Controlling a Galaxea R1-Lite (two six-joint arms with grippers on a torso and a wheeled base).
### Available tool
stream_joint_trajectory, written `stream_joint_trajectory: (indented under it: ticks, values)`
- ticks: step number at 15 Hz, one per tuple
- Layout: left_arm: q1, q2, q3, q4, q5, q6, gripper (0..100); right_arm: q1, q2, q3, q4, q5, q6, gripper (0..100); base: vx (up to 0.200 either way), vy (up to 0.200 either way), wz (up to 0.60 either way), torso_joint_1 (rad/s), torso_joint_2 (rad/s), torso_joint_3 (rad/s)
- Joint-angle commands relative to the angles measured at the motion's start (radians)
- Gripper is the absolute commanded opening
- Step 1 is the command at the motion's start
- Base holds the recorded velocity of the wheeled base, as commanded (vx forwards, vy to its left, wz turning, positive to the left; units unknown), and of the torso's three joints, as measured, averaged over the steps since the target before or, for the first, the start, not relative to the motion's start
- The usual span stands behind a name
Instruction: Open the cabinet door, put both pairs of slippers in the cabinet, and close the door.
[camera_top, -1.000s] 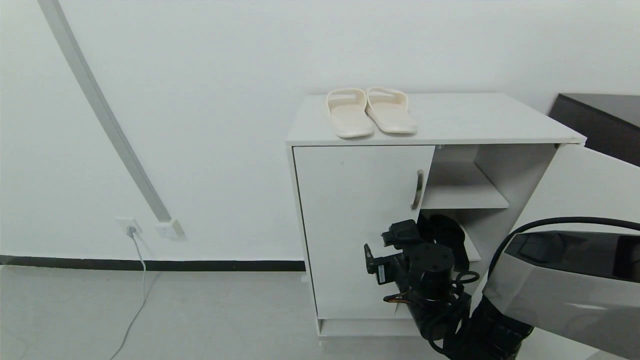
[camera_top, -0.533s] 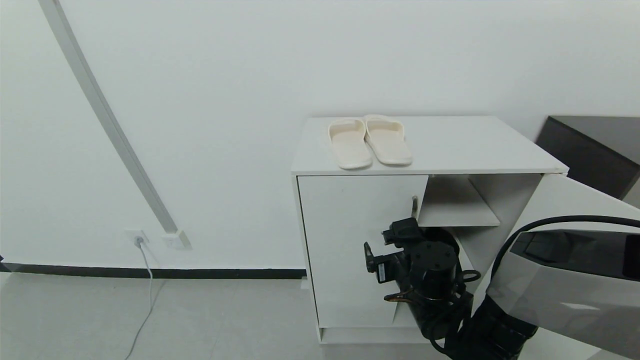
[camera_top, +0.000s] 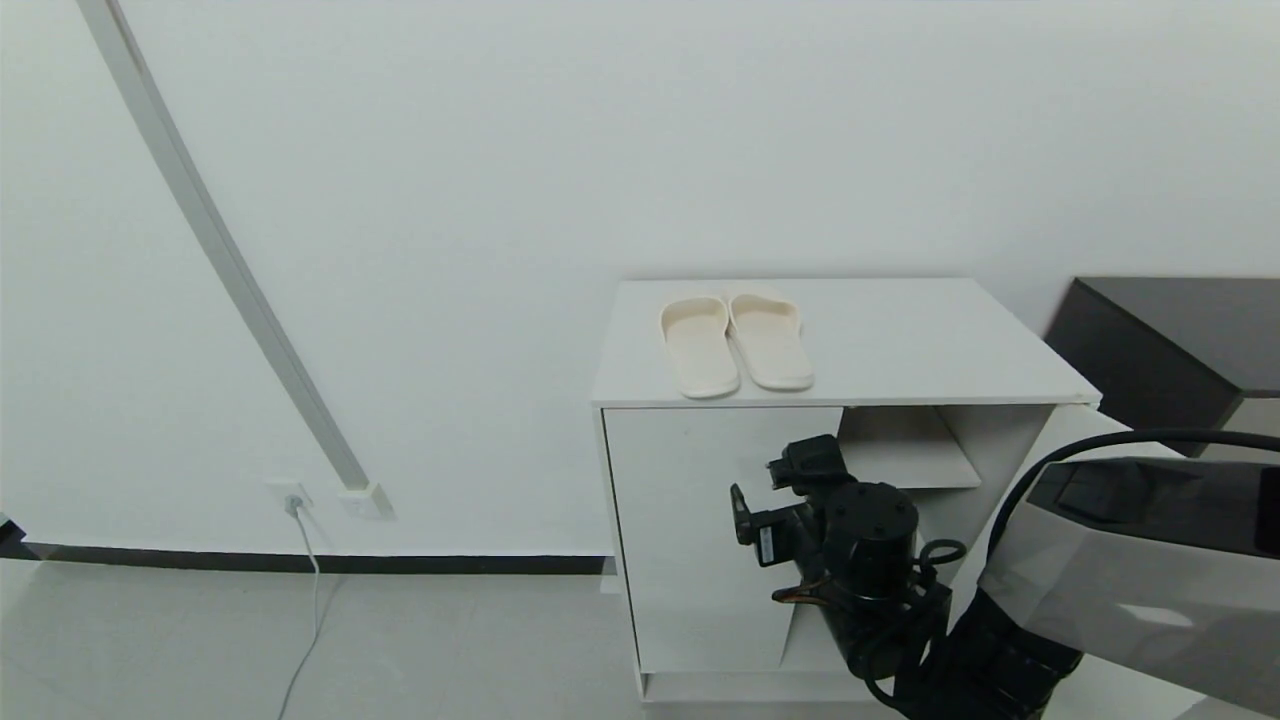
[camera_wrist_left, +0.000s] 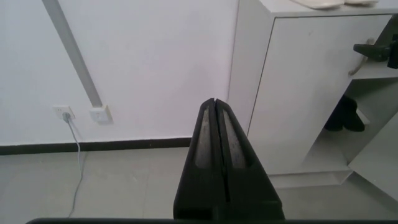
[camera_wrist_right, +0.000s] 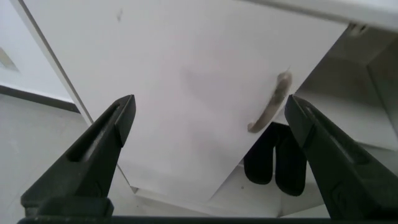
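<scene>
The cabinet (camera_top: 900, 340) stands against the wall (camera_top: 600, 130) with its left door (camera_top: 690, 530) shut and its right side open. A cream pair of slippers (camera_top: 735, 343) lies on the left half of the cabinet top. The two are side by side and touching, heels close to the front edge and straps toward the wall. Inside the open side, a black pair (camera_wrist_right: 277, 158) sits in the compartment under the shelf (camera_top: 905, 455), partly hidden behind the left door's free edge. I cannot tell how they are propped.

The right gripper (camera_wrist_right: 210, 106) hangs in front of the left door near its handle (camera_wrist_right: 268, 109), fingers spread wide apart and touching nothing. The handle sits between the two fingertips as seen from the wrist, but farther off. The left gripper (camera_wrist_left: 214, 106) is held low, back from the cabinet's left front corner, with its two fingers pressed flat together and nothing between them.

A grey conduit (camera_top: 215, 250) slants down the wall to a socket (camera_top: 290, 495), and a cable (camera_top: 305, 620) trails from another socket just left of it onto the floor. A dark piece of furniture (camera_top: 1170, 340) stands just beyond the cabinet's right side.
</scene>
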Motion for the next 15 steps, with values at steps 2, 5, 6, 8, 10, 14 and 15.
stream_joint_trajectory:
  ticks: [2, 5, 6, 8, 10, 14, 15]
  values:
    - [0.000, 0.001, 0.000, 0.000, 0.000, -0.012, 0, 0.000, 0.003, 0.001, 0.000, -0.001, 0.000, 100, 0.000, 0.000, 0.00, 0.261, -0.59, -0.332]
    - [0.000, 0.001, 0.000, 0.000, 0.000, -0.014, 0, -0.003, -0.003, 0.004, -0.006, 0.001, 0.001, 100, 0.000, 0.000, 0.00, 0.203, -0.44, -0.242]
    - [0.000, 0.001, 0.000, 0.000, 0.000, -0.014, 0, -0.003, -0.002, 0.005, -0.022, 0.004, 0.001, 100, 0.000, 0.000, 0.00, 0.183, -0.39, -0.207]
    - [0.000, 0.001, 0.000, 0.000, 0.000, -0.014, 0, -0.003, 0.001, 0.019, -0.054, 0.041, -0.008, 100, 0.000, 0.000, 0.00, 0.105, -0.21, -0.112]
    - [0.000, 0.001, 0.000, 0.000, 0.000, -0.014, 0, -0.012, 0.003, 0.024, -0.085, 0.050, -0.052, 100, 0.000, 0.000, 0.00, 0.000, 0.00, 0.000]
    - [0.000, 0.001, 0.000, 0.000, 0.000, -0.014, 0, -0.018, -0.098, -0.099, 0.145, 0.087, -0.071, 100, 0.000, 0.000, 0.00, 0.000, 0.00, 0.000]
    - [0.000, 0.001, 0.000, 0.001, 0.000, -0.014, 0, -0.015, -0.135, -0.159, 0.257, 0.087, -0.048, 100, 0.000, 0.000, 0.00, 0.000, 0.00, 0.000]
